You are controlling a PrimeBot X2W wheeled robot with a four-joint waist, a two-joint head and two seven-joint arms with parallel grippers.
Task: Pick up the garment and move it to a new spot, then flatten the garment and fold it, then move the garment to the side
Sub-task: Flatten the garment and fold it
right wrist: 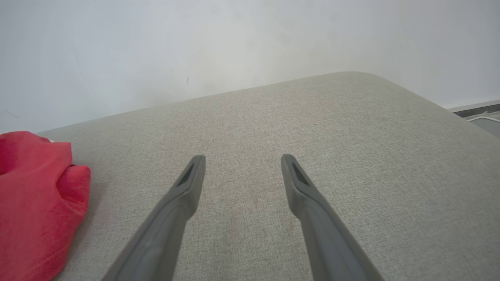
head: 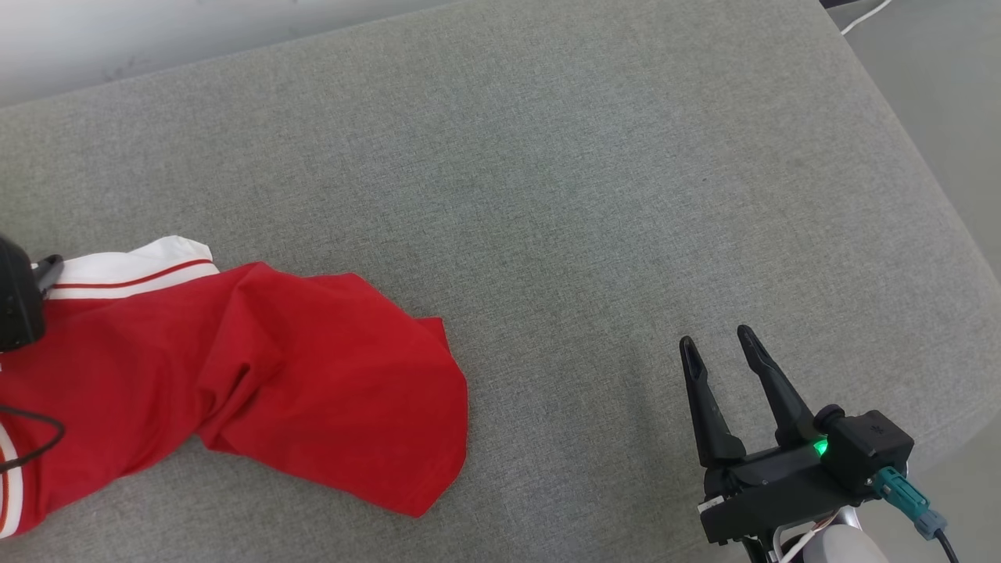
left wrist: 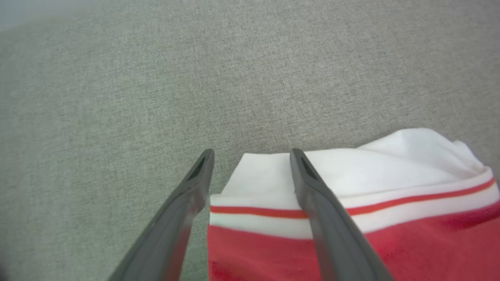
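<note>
**Grey cushion, garment at left**

Red garment (head: 258, 367) lies crumpled at the left of a grey fabric cushion (head: 547, 156). A white wall (right wrist: 195, 39) stands behind. Left gripper (left wrist: 252, 153): fingers apart over the garment's white-banded corner. Right gripper (head: 715, 336): fingers apart over bare cushion.

I am indoors, in a plain room that looks more like a living space, or a mock-up of one, than a workshop or a kitchen; which of the two I cannot tell. I work over a broad padded cushion (head: 547, 195) covered in grey woven upholstery cloth. It has a soft rounded corner, like a sofa seat, an ottoman or a mattress. It stands against a bare white wall (right wrist: 234, 39) with a few faint scuffs. Beside it lies a smooth pale grey floor (head: 938, 102), where a white cable (head: 864, 17) trails. A red and white garment (head: 258, 375) lies on the cushion, which fits a domestic setting.
</note>
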